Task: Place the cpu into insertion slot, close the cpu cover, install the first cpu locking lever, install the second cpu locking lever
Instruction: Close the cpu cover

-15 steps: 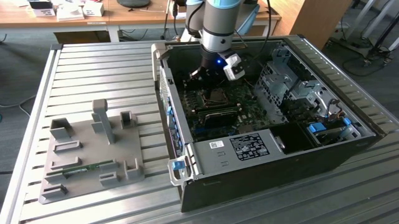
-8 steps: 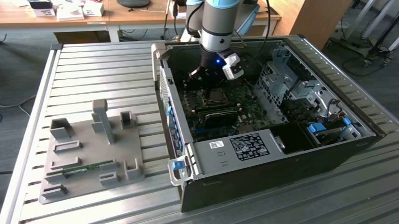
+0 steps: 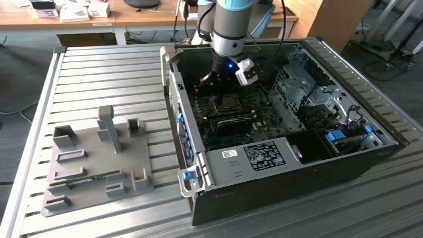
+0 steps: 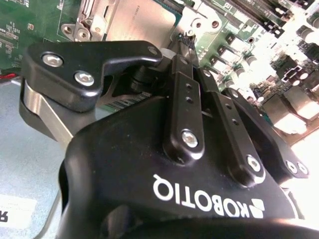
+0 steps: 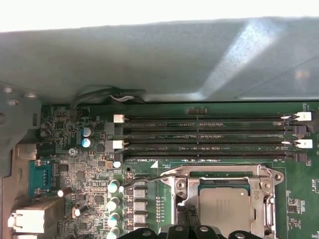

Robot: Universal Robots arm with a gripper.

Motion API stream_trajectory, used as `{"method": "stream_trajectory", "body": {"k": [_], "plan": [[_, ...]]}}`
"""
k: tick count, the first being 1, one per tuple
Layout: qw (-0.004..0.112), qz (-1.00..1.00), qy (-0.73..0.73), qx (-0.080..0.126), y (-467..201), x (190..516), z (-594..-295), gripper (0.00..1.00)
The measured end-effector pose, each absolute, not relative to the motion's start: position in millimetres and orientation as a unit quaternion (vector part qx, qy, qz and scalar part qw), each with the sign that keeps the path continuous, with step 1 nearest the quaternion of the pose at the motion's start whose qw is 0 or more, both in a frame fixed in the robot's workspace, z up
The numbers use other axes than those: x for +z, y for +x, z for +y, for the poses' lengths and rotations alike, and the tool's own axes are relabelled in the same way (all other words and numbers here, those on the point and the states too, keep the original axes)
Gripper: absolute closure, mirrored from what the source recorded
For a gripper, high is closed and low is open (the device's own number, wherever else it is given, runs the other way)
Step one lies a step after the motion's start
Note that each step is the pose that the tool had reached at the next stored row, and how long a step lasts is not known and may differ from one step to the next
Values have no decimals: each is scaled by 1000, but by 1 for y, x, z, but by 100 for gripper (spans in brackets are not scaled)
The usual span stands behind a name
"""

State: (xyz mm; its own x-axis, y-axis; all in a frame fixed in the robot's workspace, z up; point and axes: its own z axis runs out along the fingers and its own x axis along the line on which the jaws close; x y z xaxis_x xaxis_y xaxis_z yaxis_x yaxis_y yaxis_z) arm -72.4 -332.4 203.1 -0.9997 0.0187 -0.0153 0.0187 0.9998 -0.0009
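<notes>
Cpu (image 5: pixel 224 209) seated in insertion slot (image 5: pixel 224 187), cpu cover (image 5: pixel 266 191) down over its rim. Claw (image 5: pixel 187 213) pressed together, nothing visible between tips, just beside cover edge near wire locking lever (image 5: pixel 144 179). Lever likely thin, springy, slippery: take at free end. Chip fragile.

This was a robotics lab or workshop. An industrial arm (image 3: pixel 233 29) stood over an opened desktop computer case (image 3: pixel 278 193) on a ribbed aluminium tabletop (image 3: pixel 99 69), beside a grey parts fixture (image 3: pixel 99 158). Behind were wooden desks (image 3: pixel 73 22) carrying small boxes (image 3: pixel 73 11), and cables (image 3: pixel 387 67) trailed over grey carpet (image 3: pixel 20 64).
</notes>
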Motion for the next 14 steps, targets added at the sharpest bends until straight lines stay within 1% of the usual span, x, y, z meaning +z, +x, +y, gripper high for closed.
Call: {"method": "stream_trajectory", "body": {"k": [14], "plan": [[8, 1000, 9, -1, -72, 201, -332, 89]]}}
